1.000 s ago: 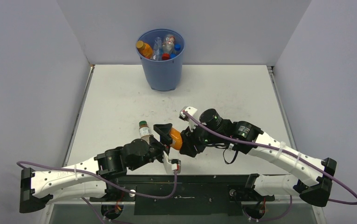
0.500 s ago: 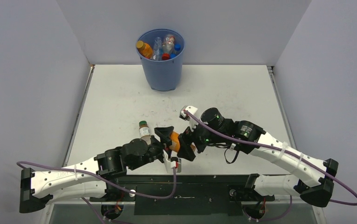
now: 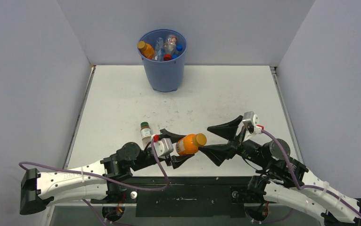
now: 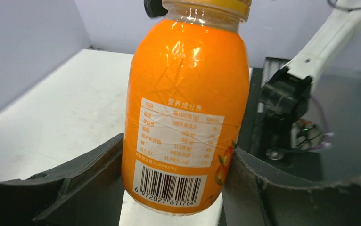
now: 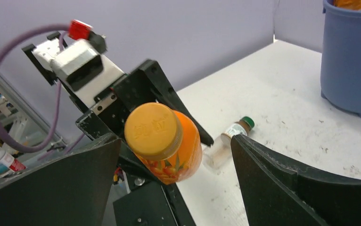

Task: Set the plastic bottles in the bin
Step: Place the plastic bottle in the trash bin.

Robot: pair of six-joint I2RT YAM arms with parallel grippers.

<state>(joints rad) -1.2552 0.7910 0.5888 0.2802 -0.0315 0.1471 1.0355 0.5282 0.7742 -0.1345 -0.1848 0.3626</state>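
Note:
An orange bottle [image 3: 189,144] with a yellow-orange cap hangs above the near table edge, and my left gripper [image 3: 182,147] is shut on its lower body. In the left wrist view both fingers [image 4: 94,179] press the label of the orange bottle [image 4: 188,103]. My right gripper [image 3: 206,139] stands open just right of the cap, touching nothing. Its wrist view shows the orange bottle [image 5: 169,146] cap-on between wide jaws. A small clear bottle [image 3: 145,132] with a green cap lies on the table. The blue bin [image 3: 162,70] at the back holds several bottles [image 3: 162,47].
Grey walls close the table on the left, back and right. The black base rail [image 3: 183,188] runs along the near edge under both arms. The small clear bottle [image 5: 230,136] lies right behind the left gripper, and the bin [image 5: 350,61] shows at the right wrist view's top right.
The right gripper let go of the orange bottle and pulled back to the right. The left gripper closed on that bottle and now holds it alone, turned with its cap to the right.

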